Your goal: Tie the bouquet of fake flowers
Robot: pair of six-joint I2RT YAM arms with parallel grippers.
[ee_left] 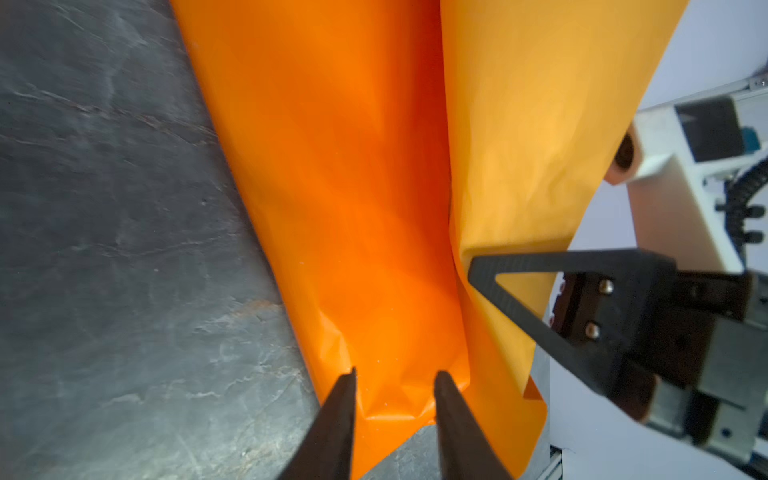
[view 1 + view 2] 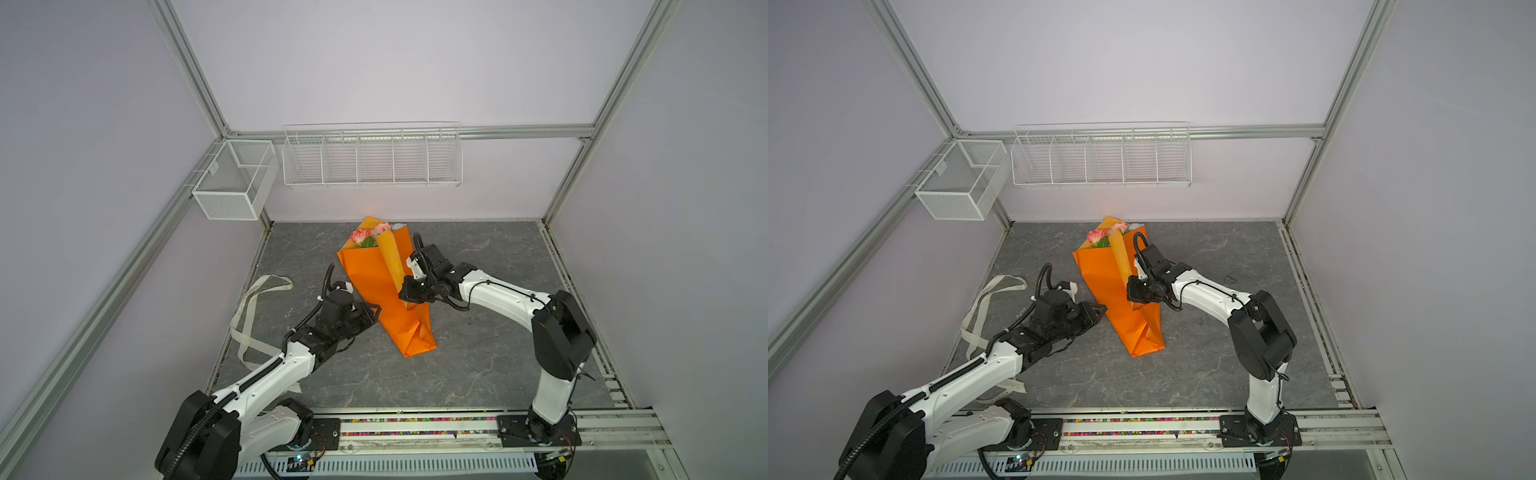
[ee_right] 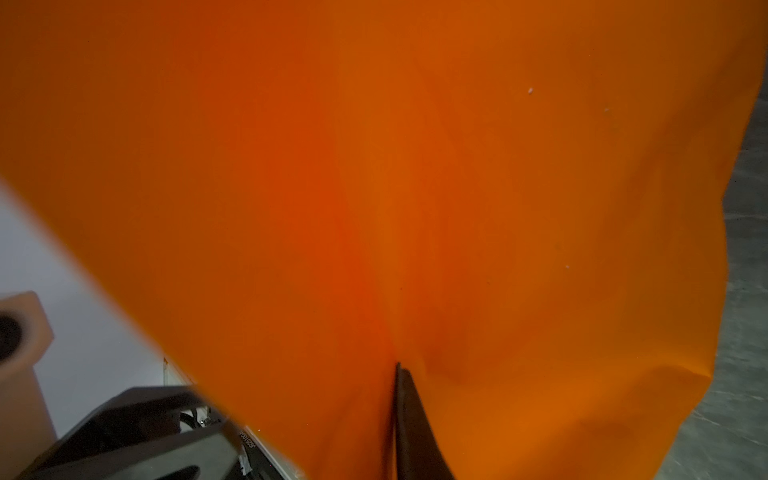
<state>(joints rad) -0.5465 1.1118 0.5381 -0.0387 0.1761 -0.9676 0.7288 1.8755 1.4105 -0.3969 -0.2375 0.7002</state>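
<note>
The right hand [image 2: 403, 291] is clenched on the orange wrap of the bouquet [image 2: 374, 282]. Opposite it, the left hand [image 1: 397, 376] has its fingers parted, with the wrap's crumpled edge between them.

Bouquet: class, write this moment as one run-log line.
bouquet lying on table; ribbon loose, untied; left gripper open astride orange paper edge; right gripper shut on orange paper

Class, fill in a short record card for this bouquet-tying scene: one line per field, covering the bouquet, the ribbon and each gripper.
bouquet: orange paper cone lying on the grey table, fake flowers showing at its far end
ribbon: loose on the table, left of the bouquet, not around it
left gripper: open, jaws astride a crumpled paper edge
right gripper: shut on a raised flap of the bouquet's paper
status: not yet tied
</note>
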